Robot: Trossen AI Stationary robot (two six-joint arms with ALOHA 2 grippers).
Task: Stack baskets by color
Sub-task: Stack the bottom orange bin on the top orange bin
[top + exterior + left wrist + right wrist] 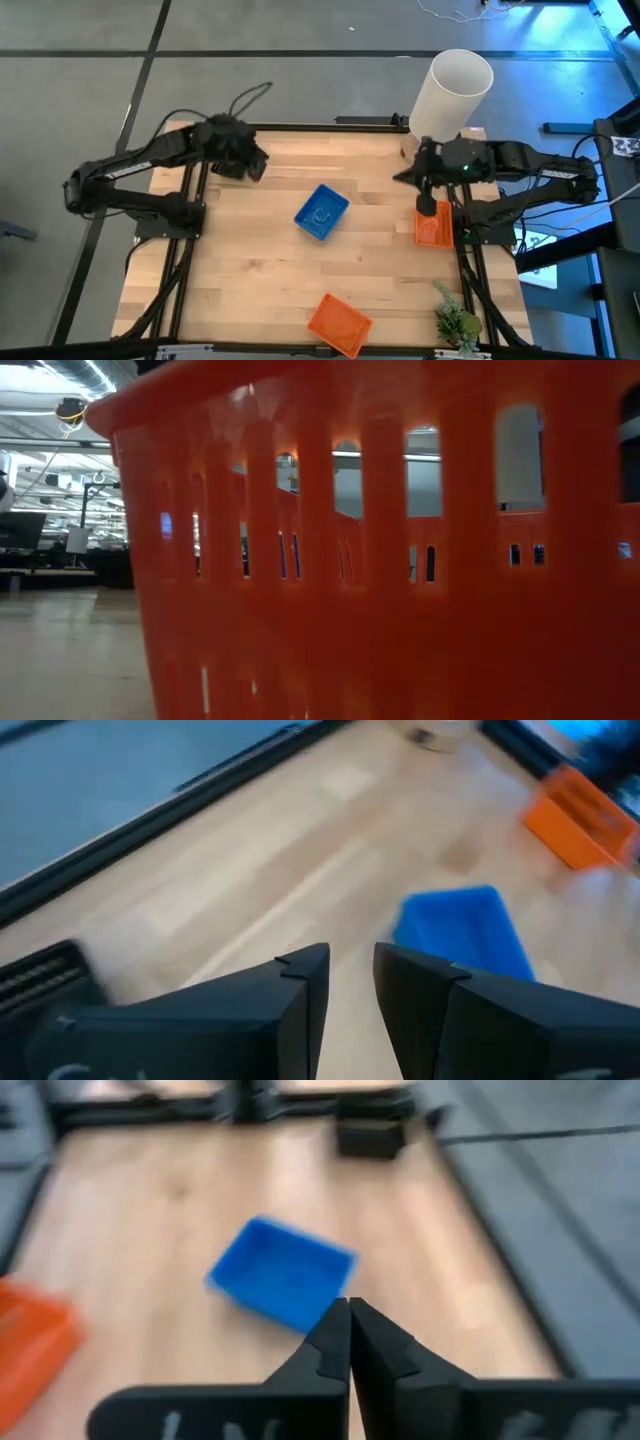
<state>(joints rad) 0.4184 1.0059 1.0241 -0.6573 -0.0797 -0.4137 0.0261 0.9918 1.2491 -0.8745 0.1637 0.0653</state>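
A blue basket [322, 212] rests on its bottom at the table's middle, also seen in both wrist views [460, 930] [285, 1272]. One orange basket [433, 226] sits by the right edge. A second orange basket [339, 325] lies at the near edge and fills the low view [400, 560]. My left gripper [252, 166] hangs open over the far left of the table, left of the blue basket, nothing between its fingers [350, 985]. My right gripper [427, 200] is shut and raised above the far end of the right orange basket, with nothing between its fingers [348, 1330].
A tall white cylinder [452, 92] stands at the far right corner, just behind my right arm. A small green plant [455, 320] sits at the near right corner. Bare wood lies left and near of the blue basket.
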